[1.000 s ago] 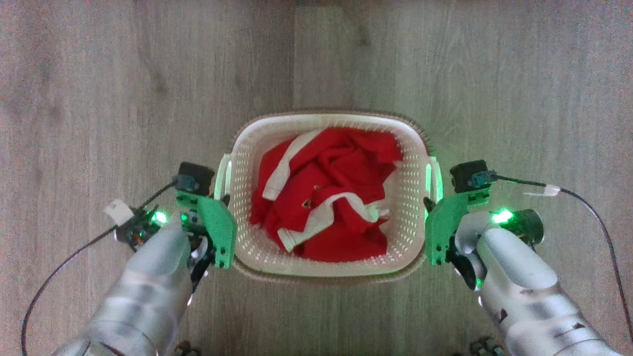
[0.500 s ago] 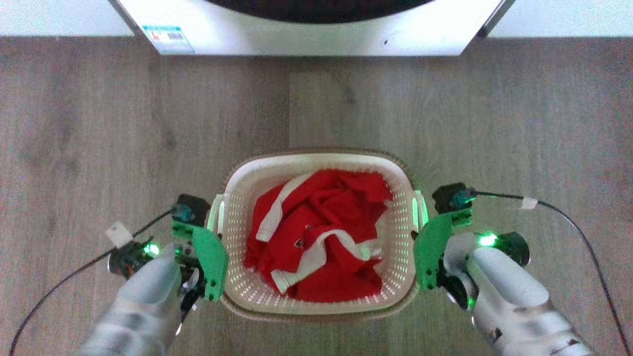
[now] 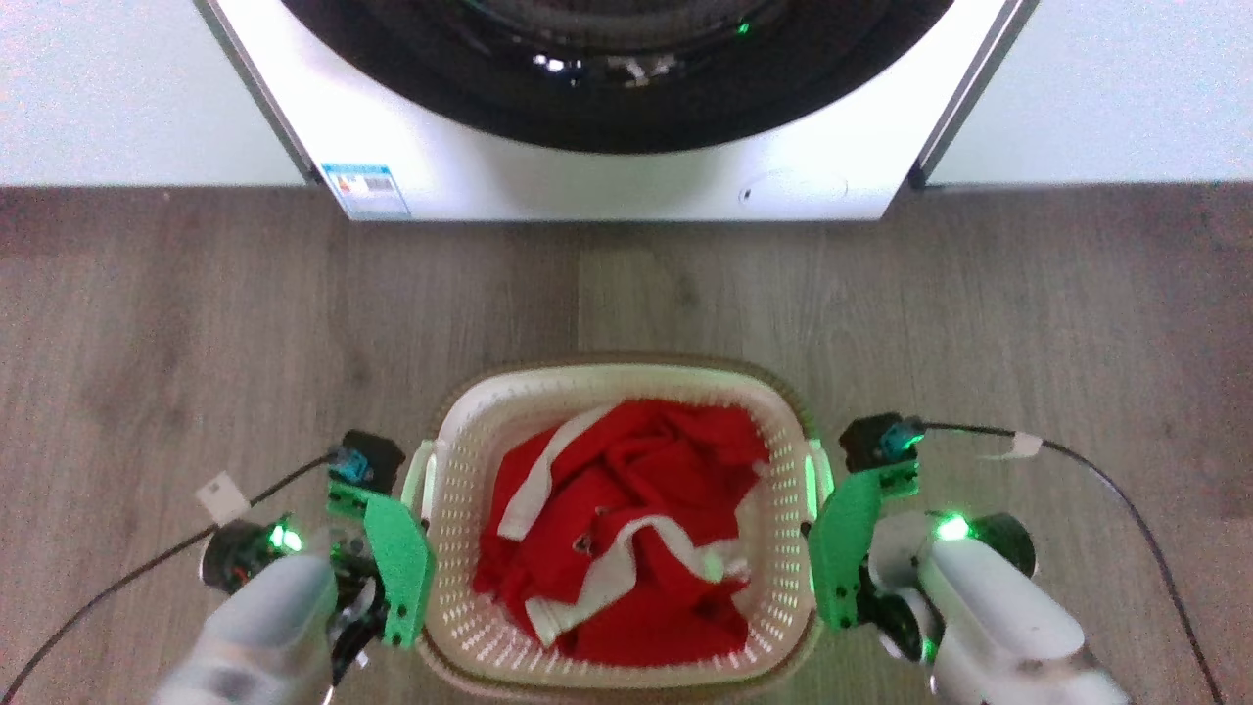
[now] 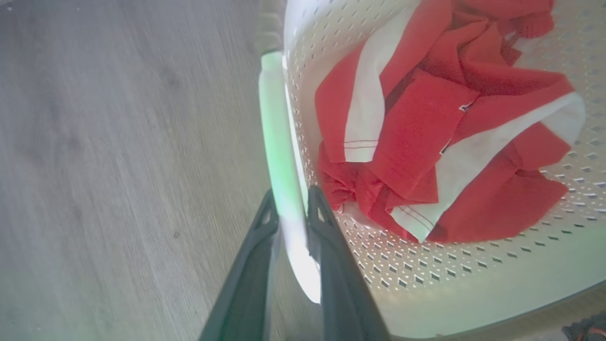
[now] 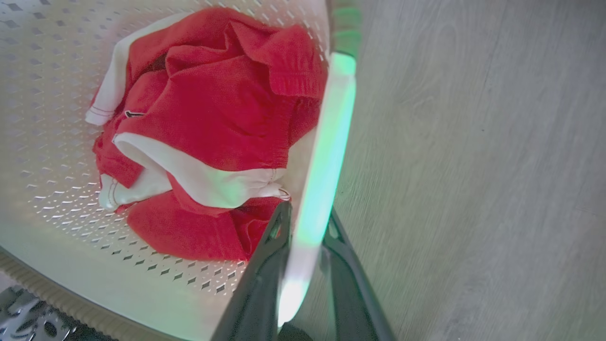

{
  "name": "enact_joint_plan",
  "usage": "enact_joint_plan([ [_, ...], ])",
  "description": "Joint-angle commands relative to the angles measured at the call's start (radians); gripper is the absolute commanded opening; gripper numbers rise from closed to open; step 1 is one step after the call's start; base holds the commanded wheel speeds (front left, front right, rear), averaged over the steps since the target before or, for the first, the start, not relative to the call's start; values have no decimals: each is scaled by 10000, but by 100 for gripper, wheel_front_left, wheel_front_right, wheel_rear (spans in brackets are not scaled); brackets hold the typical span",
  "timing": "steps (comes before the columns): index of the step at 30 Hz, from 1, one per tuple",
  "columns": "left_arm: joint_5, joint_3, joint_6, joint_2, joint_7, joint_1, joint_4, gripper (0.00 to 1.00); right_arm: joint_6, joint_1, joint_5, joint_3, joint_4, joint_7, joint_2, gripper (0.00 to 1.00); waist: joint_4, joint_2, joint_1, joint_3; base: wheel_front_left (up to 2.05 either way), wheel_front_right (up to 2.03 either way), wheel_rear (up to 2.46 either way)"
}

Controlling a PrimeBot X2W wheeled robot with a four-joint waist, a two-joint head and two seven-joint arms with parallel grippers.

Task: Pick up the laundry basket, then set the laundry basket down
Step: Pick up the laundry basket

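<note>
Laundry basket [image 3: 617, 382] is before the washing machine [image 3: 607, 186], left pincer [image 4: 289, 194] and right pincer [image 5: 308, 210] each clenched on a side handle [image 4: 277, 118]. Raise or lower both sides in step to prevent tilting.

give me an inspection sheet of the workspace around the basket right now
surface: grey-brown wood-plank floor
job's things: small cream-white perforated plastic laundry basket with a brown rim, upright, in front of the machine; it is off the floor
clutter: crumpled red and white garment inside the basket
grippers: left gripper shut on the white left side handle; right gripper shut on the white right side handle
cables: thin black left cable and thin black right cable, each white-tagged, trail off the wrists, apart from the basket
surroundings: white front-loading washing machine with a dark round door; pale wall beside it
</note>
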Motion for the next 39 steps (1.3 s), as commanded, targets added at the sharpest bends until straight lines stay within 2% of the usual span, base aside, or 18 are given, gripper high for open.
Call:
enact_joint_plan([
  [1, 113, -60, -154, 329, -25, -163, -306, 0, 73, -64, -67, 333, -480, 24, 53, 0, -12, -1, 1, -296, 0, 0, 0],
  [9, -415, -434, -155, 1183, 838, 353, -1530, 0, 73, 664, 80, 396, -1378, 1082, -151, 0, -92, -1, 1, -1235, 0, 0, 0],
  [19, -817, -486, -41, 2144, 1971, 797, -3111, 0, 73, 1310, -23, 238, -2251, 1923, -184, 0, -252, -1, 1, -1765, 0, 0, 0],
  [27, -990, -453, 478, 2738, 2525, 1159, -4482, 0, 73, 1643, -204, 0, -2743, 2301, -239, 0, -246, -1, 1, -1808, 0, 0, 0],
  [39, -1152, -433, 1057, 3306, 3037, 1493, -5838, 0, 73, 1925, -358, -160, -3224, 2698, -272, 0, -202, -1, 1, -1768, 0, 0, 0],
])
